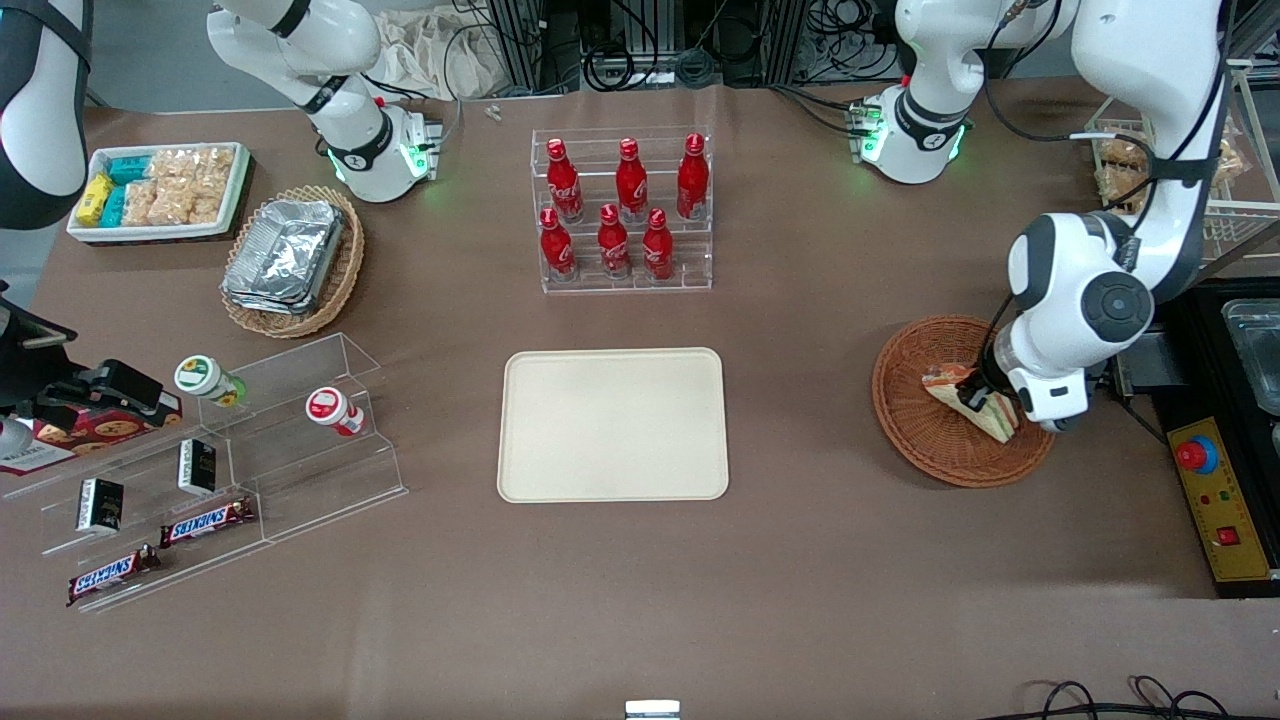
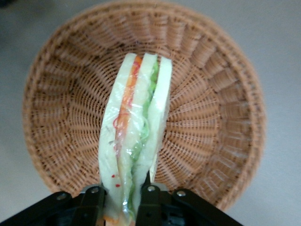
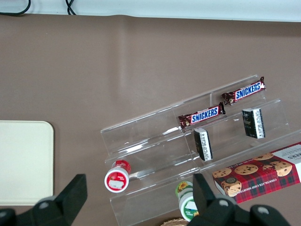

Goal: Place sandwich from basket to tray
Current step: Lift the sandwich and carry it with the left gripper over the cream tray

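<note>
Front view: gripper (image 1: 985, 398) was raised well above the basket (image 1: 915, 400) at right of frame, fingers clamped on the sandwich (image 1: 968, 400). Wedge hung above the basket, long axis running diagonally from upper left to lower right. Tray (image 1: 613, 424) was at centre frame, bare, well apart from the basket toward the parked arm's end; the carry likely goes that way.

Left wrist view: sandwich (image 2: 134, 141) stood edge-on between the fingers (image 2: 150, 197), long axis pointing away from the claw over the basket (image 2: 221, 117). Pale bread, orange and green filling, clear wrap.

Right wrist view: part of the tray (image 3: 23, 162) and the clear rack of snacks showed.
</note>
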